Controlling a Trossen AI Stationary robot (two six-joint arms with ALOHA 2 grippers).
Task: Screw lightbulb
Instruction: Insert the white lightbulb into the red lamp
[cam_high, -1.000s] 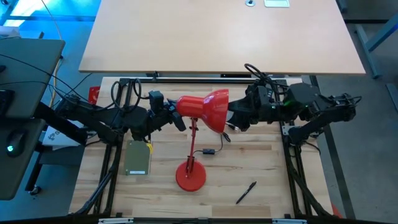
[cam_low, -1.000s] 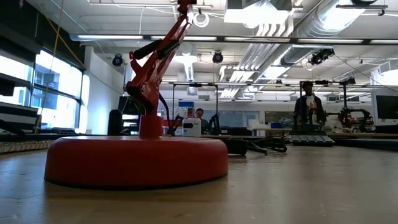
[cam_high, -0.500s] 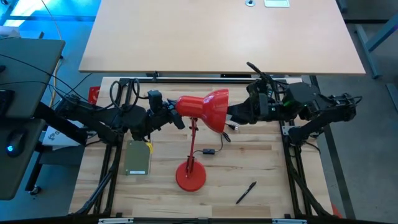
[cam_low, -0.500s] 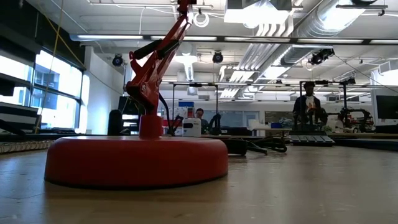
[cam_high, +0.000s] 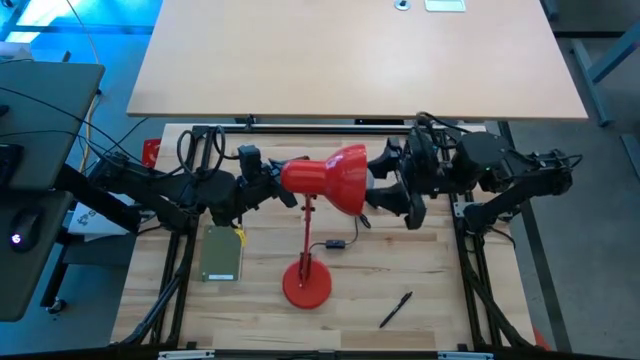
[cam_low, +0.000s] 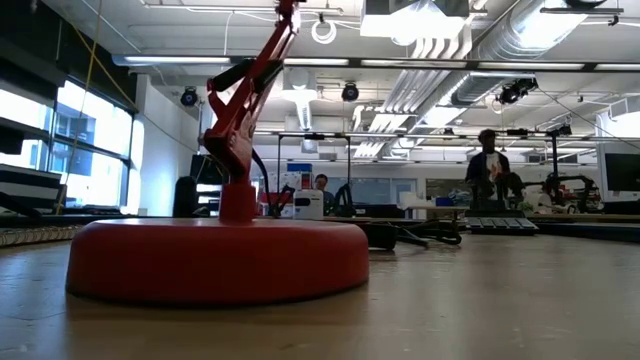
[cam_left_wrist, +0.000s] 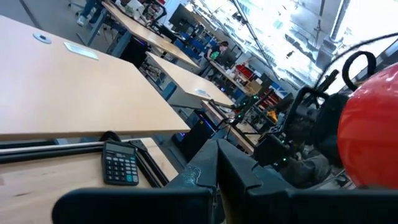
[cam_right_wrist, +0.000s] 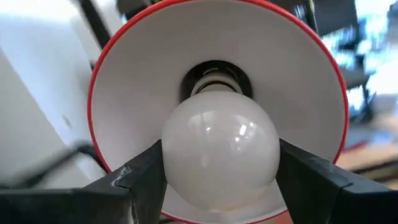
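The red desk lamp stands on its round base (cam_high: 306, 283), with its shade (cam_high: 338, 178) lying level and its mouth toward the table's right. The white lightbulb (cam_right_wrist: 219, 147) sits inside the shade (cam_right_wrist: 124, 68), its narrow base in the socket (cam_right_wrist: 214, 79). My right gripper (cam_high: 380, 188) is at the shade's mouth, shut on the bulb. My left gripper (cam_high: 287, 192) is shut, level, beside the shade's narrow rear end (cam_high: 298, 174). In the left wrist view, nothing shows between its fingers (cam_left_wrist: 214, 168). My right gripper pinches the bulb's round globe between its two fingers, one finger (cam_right_wrist: 140, 177) on each of its widest sides (cam_right_wrist: 177, 155). The fingers come level from the table's right, along the bulb's axis. The bulb is clear of the table, its base in the socket. My left gripper is close to the lamp's rear end; I cannot tell whether it touches.
A black pen (cam_high: 395, 309) lies near the front right. A greenish box (cam_high: 222, 253) lies at the left. The lamp's cord with its switch (cam_high: 335, 244) lies by the stem. A large pale tabletop (cam_high: 350, 55) lies beyond. People (cam_low: 488, 165) stand far off in the room.
My right gripper has rolled about its own pointing line at the shade's mouth, staying in place. The lamp's arm has leaned a little and its base has stirred slightly.
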